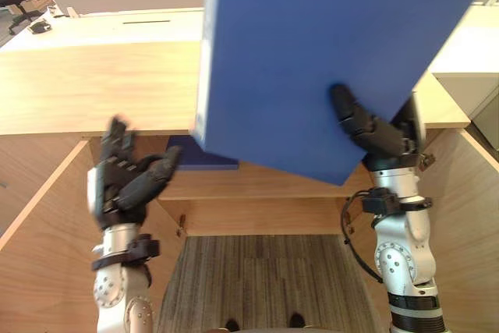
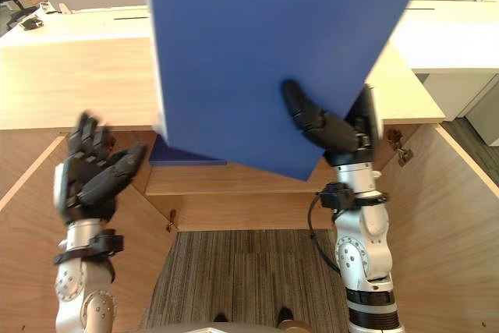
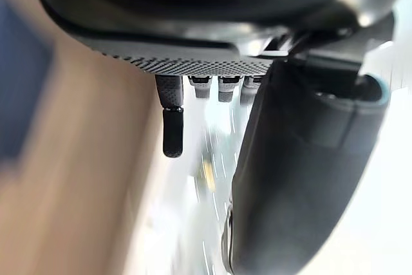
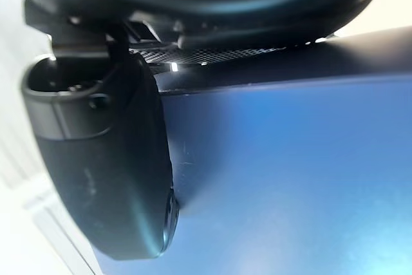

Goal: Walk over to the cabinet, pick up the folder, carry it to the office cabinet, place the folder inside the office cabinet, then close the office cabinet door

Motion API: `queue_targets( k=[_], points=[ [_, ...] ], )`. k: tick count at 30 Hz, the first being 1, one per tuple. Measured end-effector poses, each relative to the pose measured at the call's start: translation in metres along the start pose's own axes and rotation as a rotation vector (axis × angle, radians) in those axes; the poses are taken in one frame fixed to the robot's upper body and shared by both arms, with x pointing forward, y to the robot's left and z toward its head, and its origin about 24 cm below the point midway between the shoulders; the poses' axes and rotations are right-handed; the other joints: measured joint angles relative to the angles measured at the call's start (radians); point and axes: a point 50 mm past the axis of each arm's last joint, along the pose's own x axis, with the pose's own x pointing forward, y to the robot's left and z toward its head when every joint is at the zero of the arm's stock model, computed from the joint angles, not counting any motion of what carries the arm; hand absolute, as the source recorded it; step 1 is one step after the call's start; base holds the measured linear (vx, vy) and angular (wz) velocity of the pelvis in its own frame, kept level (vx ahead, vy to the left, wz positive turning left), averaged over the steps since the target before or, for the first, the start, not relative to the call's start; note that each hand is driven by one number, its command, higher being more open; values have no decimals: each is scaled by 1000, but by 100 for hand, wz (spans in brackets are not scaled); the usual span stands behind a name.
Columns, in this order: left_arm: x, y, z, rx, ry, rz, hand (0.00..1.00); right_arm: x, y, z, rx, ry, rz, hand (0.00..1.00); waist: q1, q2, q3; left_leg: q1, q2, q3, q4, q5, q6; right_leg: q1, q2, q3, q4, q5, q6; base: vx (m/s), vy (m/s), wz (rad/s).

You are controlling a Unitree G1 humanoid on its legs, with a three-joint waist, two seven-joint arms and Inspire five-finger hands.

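Folder [image 1: 312, 60], blue: where was it? (Q)
Held up and tilted above the wooden cabinet [image 1: 93, 83], lower corner in the right hand [image 1: 374, 134]. (A)
Grip? (Q)
Thumb pressed on the near face, fingers hidden behind the cover: a pinch on the folder. The right wrist view agreed. (A)
Other hand? (Q)
Left hand [image 1: 125, 181] was low at the left, apart from the folder, fingers relaxed, holding nothing. (A)
Surroundings? (Q)
A second blue item [image 1: 210, 157] lay on the shelf under the top. Striped carpet [image 1: 257, 278] was below, a white cabinet [image 1: 472, 60] at right. (A)
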Motion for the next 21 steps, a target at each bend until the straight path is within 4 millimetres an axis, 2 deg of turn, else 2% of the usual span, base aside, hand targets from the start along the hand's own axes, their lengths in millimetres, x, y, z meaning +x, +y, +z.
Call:
queue_targets(
  k=[2,3,5,6,10,12,14,17,18,19,21],
  points=[
    [-18,36,-19,62,114,168,100,-1,-7,6,-15,-42,-51,0,0,-8,-5,2,-2,-1,-9,3,-1,-1,-1,-1,-1,-1,1,0,0,0],
    [-23,43,-25,80,148,199,100,-1,-7,7,-15,-46,-58,0,0,-10,-6,2,-2,-1,-9,3,-1,-2,-2,-1,-1,-2,2,0,0,0],
    [-44,64,-51,111,300,287,100,-2,-5,4,-17,-34,-51,0,-1,-14,-8,-4,-5,-1,-9,3,-1,-8,-6,-2,-1,-3,4,-16,-10,0],
    [-49,68,-58,116,339,305,100,-2,-3,2,-22,-25,-43,0,-1,-14,-9,-6,-6,-1,-9,3,-1,-10,-6,-2,-1,-3,4,-39,-22,0],
    [-92,89,-105,224,651,357,100,-14,22,-22,-4,106,60,0,-8,-18,-10,-42,-7,-1,-2,6,-1,-44,-9,-3,3,-3,4,-44,-30,0],
    [-108,92,-125,262,791,348,100,-18,36,-39,-1,194,150,0,-20,-17,2,-94,-4,-5,46,-6,-4,-85,-12,-5,29,-3,3,-48,-19,1],
    [-111,86,-142,299,891,286,100,-16,49,-58,-51,274,265,0,-22,-16,60,-169,8,-3,155,-44,2,-144,-13,0,97,-20,-3,-104,-24,-2],
    [-103,68,-160,317,967,189,100,-14,61,-97,-250,434,463,0,-19,1,168,-341,41,-10,390,-127,4,-291,-13,1,276,-85,-10,-215,-38,2],
    [-101,66,-162,322,971,175,100,-15,61,-103,-286,461,487,0,-17,5,187,-369,46,-11,424,-141,0,-318,-13,1,309,-99,-10,-209,-9,5],
    [-95,63,-163,338,973,148,100,-17,59,-115,-381,518,541,0,-13,13,233,-436,58,-12,504,-172,-1,-391,-14,0,398,-134,-13,-211,-3,0],
    [-84,59,-163,348,954,126,100,-21,52,-124,-483,567,558,0,-3,27,274,-516,63,-20,583,-196,-1,-477,-21,-1,492,-168,-15,-173,-9,6]
  ],
)
